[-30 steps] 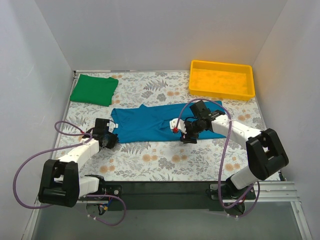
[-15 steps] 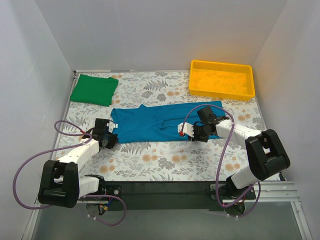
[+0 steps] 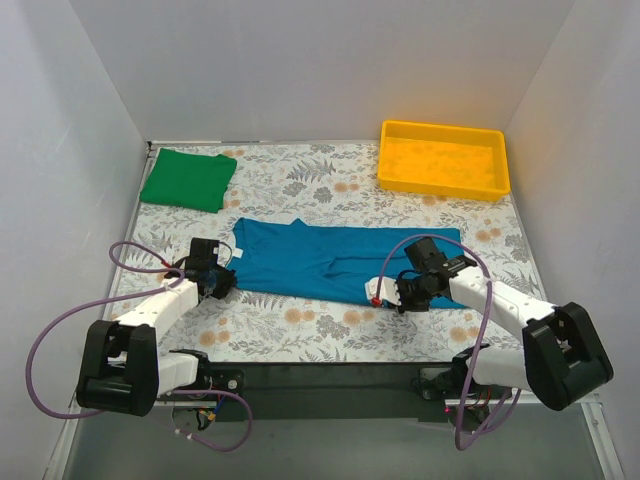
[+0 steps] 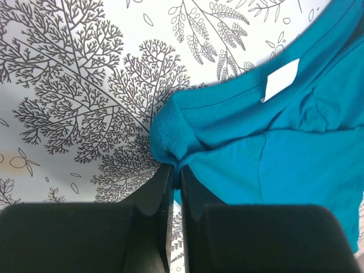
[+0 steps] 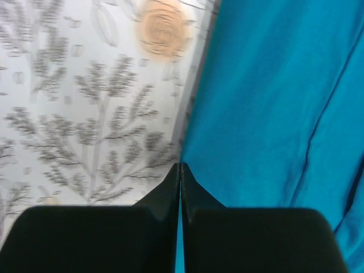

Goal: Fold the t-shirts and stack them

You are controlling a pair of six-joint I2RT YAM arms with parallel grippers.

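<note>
- left tool (image 4: 176,169): pinched on the left end of the teal-blue t-shirt (image 3: 330,262), fabric bunched at the tips
- right tool (image 5: 180,166): clamped on its near edge, right part
- shirt folded in half lengthwise mid-desk (image 3: 300,325)
- green t-shirt (image 3: 188,180): folded, far-left corner

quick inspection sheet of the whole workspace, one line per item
surface: floral-patterned table, flat
job's things: teal t-shirt spread across the middle, folded in half lengthwise; green t-shirt folded at the far left corner
clutter: yellow tray at far right, looks empty
end effectors: left end effector shut on the teal t-shirt's bunched left end; right end effector shut on its near edge
cables: purple cables loop out from both arms
surroundings: white walls on three sides
</note>
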